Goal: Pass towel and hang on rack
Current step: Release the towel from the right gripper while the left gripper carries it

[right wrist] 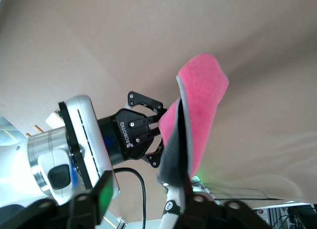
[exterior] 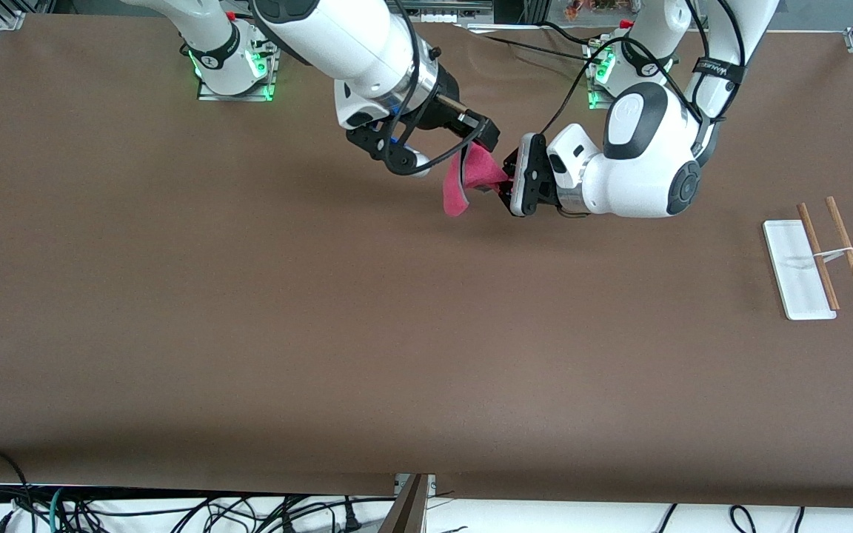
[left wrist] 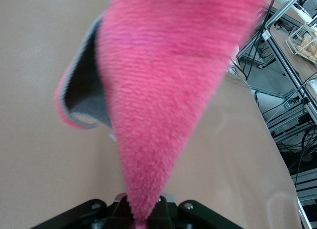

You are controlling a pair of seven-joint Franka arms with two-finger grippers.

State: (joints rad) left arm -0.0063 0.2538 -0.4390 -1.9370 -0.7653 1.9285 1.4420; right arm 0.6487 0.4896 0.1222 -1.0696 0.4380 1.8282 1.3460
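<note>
The pink-red towel [exterior: 462, 186] hangs in the air over the table's middle, held by my left gripper, with a loose fold drooping below. My right gripper [exterior: 480, 145] is open at its upper edge. My left gripper [exterior: 506, 178] is shut on the corner beside it. In the left wrist view the towel [left wrist: 158, 90] narrows to a point pinched in the jaws of my left gripper [left wrist: 143, 218]. In the right wrist view the towel [right wrist: 200, 105] rises from my right gripper [right wrist: 181, 183], and the left gripper [right wrist: 154, 136] clamps its side. The rack [exterior: 820, 255] stands at the left arm's end of the table.
The rack's white base [exterior: 797, 274] lies flat with two wooden rods [exterior: 848, 250] over it. Bare brown table [exterior: 397, 333] spreads below the grippers. Cables hang past the table's near edge [exterior: 175, 511].
</note>
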